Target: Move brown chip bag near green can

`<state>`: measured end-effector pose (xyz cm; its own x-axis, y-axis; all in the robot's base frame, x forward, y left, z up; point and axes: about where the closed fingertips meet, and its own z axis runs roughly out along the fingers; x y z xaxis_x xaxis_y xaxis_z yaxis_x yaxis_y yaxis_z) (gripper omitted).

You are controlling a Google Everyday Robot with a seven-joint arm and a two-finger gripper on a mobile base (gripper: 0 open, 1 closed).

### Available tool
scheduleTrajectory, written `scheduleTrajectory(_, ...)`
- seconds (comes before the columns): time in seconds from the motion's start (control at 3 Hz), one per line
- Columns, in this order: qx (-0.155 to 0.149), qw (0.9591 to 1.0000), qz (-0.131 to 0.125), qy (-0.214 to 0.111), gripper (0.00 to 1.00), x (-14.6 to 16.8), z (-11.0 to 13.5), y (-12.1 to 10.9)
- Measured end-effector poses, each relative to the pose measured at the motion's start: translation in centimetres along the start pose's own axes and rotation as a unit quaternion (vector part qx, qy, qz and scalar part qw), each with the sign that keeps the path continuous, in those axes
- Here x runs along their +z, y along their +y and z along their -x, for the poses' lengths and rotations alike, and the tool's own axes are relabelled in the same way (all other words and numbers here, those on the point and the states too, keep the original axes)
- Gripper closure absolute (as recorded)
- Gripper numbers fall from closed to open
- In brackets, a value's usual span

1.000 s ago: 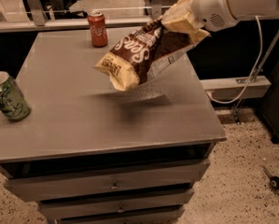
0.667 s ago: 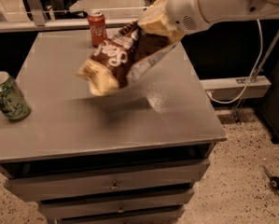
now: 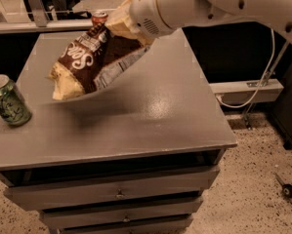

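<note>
Well down-left of my gripper (image 3: 122, 24) I see the green can (image 3: 8, 100) upright at the table's (image 3: 175, 111) left edge, while the brown chip bag (image 3: 89, 62) hangs tilted just below-left, off the tabletop, its pale upper end clamped in the gripper.
</note>
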<state>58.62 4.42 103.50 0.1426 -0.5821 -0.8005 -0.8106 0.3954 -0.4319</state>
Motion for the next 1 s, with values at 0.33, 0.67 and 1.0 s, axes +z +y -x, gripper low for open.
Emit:
scheduleTrajectory(0.33, 0.008, 1.0000, 0.000, -0.006, 1.00, 2.9, 1.4, 0.9)
scheduleTrajectory(0.67, 0.017, 0.9998, 0.001, -0.010, 1.00, 4.8, 1.8, 1.4)
scheduleTrajectory(1.0, 0.031, 0.9993, 0.010, -0.017, 0.88, 6.6, 1.8, 2.4)
